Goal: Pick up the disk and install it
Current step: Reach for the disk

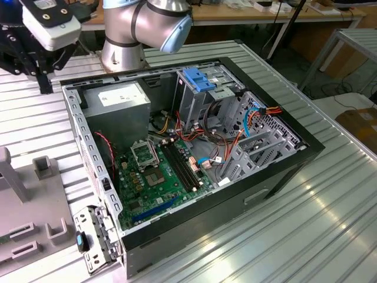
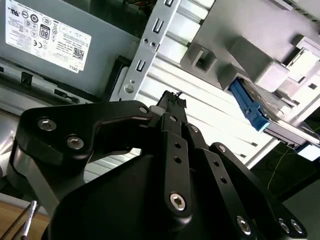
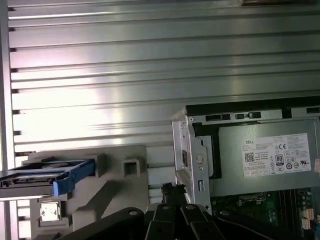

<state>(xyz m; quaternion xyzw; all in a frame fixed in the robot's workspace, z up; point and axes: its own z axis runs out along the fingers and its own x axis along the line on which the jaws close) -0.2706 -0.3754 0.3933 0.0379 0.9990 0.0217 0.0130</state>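
Note:
The disk [image 3: 44,176] is a flat grey drive in a bright blue carrier. It lies on a grey fixture [image 3: 112,187] beside the open computer case, and its blue end [image 2: 254,111] shows in the second wrist view too. My gripper [image 1: 44,82] hangs at the exterior view's upper left, above the ribbed table just outside the case's back corner. Its black fingers meet at one tip [image 2: 172,100] with nothing between them. That tip [image 3: 172,189] sits between the fixture and the case wall, apart from the disk.
The open case [image 1: 194,147] holds a power supply [image 1: 115,103], a green motherboard [image 1: 159,177], a tall grey cage with a blue latch [image 1: 197,79] and tilted grey drive bays [image 1: 259,141] among cables. Part of the grey fixture [image 1: 29,200] stands at the exterior view's left.

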